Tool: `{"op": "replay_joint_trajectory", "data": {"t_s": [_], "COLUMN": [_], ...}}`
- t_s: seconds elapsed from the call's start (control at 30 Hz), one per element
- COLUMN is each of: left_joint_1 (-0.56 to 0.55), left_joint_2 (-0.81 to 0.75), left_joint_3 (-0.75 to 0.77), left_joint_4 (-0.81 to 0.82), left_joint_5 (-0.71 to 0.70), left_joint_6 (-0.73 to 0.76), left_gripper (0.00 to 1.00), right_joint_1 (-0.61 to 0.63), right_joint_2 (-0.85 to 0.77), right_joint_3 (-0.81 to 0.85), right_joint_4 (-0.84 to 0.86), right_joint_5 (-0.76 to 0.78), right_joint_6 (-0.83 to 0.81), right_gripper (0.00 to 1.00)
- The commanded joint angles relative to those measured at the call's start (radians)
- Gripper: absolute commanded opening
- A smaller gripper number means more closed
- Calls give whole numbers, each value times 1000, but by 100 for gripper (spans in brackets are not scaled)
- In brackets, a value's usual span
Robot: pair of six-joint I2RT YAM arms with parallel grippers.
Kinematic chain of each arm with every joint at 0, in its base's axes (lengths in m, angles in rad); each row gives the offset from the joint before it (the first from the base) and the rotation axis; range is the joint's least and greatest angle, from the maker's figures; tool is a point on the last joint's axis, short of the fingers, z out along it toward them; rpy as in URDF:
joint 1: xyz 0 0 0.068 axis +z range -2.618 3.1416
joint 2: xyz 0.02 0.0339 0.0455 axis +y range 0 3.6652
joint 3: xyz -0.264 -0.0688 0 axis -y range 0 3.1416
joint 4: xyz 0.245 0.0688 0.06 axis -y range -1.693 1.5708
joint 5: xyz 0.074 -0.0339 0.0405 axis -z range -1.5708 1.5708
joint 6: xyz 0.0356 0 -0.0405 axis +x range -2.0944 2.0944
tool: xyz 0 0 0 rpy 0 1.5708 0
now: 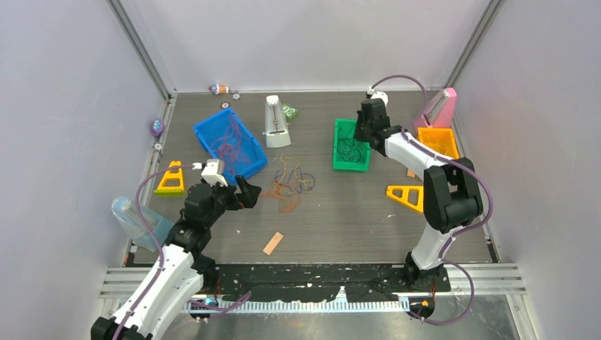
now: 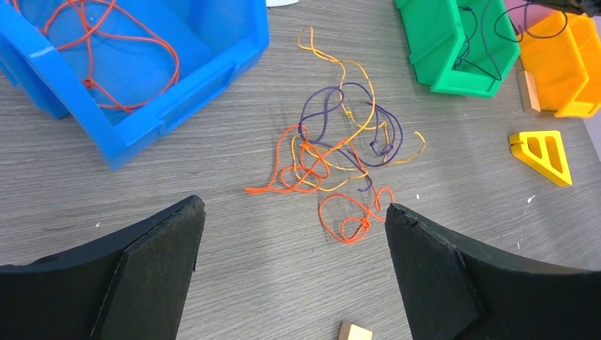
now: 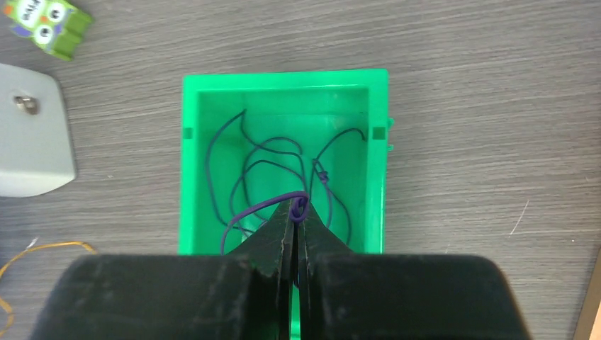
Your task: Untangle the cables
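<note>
Grey table | looks done: red cable in blue bin; purple cable in green bin under your right gripper, which pinches it | to do: orange-yellow-purple tangle just ahead of your spread, empty left gripper

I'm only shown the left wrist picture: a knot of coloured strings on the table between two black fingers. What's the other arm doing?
Observer: The right gripper is shut on a purple cable, over the green bin.
Operator: Anything off my screen?
Observer: A yellow triangular block lies by the left wall.
Operator: Anything else?
Observer: A green owl toy sits on the table near the green bin.
</note>
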Motion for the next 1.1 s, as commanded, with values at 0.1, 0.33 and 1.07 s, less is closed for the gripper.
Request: {"op": "replay_joint_trajectory", "data": {"t_s": [0.1, 0.33, 1.07], "left_joint_1": [-6, -13, -21], "left_joint_2": [19, 28, -34], "left_joint_3": [10, 11, 45], "left_joint_4": [63, 63, -23], "left_joint_5": [24, 28, -25], "left_joint_6": [5, 0, 51], "left_gripper": [99, 99, 98], "right_joint_1": [-1, 0, -1], "right_joint_2": [74, 144, 208], "right_joint_3": [101, 189, 279], "right_joint_4": [-82, -133, -152], "right_joint_5": [85, 56, -4], "right_joint_6": [-31, -23, 11], "right_gripper": [5, 5, 35]}}
